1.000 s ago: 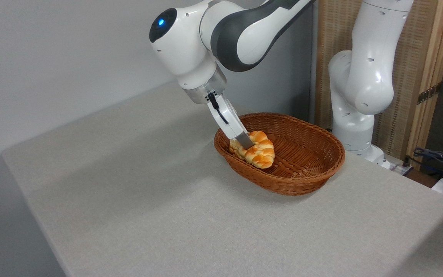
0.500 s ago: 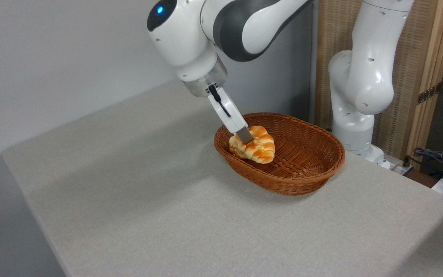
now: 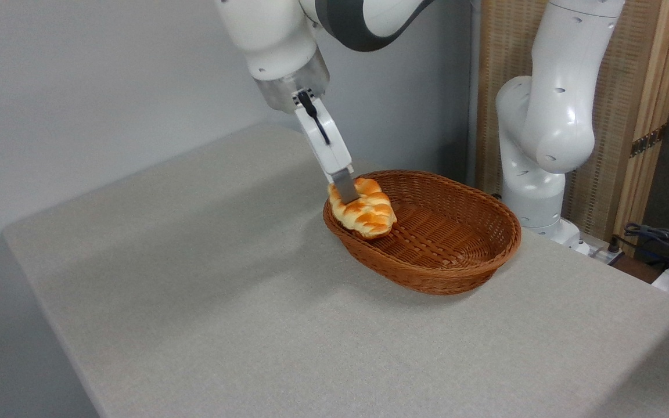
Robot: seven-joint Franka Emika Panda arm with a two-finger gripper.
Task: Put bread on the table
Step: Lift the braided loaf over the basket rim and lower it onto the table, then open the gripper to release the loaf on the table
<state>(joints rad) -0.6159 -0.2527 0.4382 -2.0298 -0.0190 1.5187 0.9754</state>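
Where the arm reaches down at the basket's left end, one gripper (image 3: 346,194) has its fingers pressed against a single braided loaf, the bread (image 3: 362,212), holding it over the left rim of the one brown wicker basket (image 3: 456,244). Only the near grey finger shows clearly; the other is hidden behind the loaf. The bread is glossy orange with pale seams, and its lower end hangs just inside the rim. Nothing else shows inside the basket. There are two arms in all, the other one's white base column (image 3: 543,145) standing behind the basket at the right. The table (image 3: 224,302) is covered in light grey-beige textured fabric, with a rounded corner at the left. Behind it runs a plain pale grey wall; at the right stand a wooden slatted screen (image 3: 630,116) and some dark cables (image 3: 659,238).
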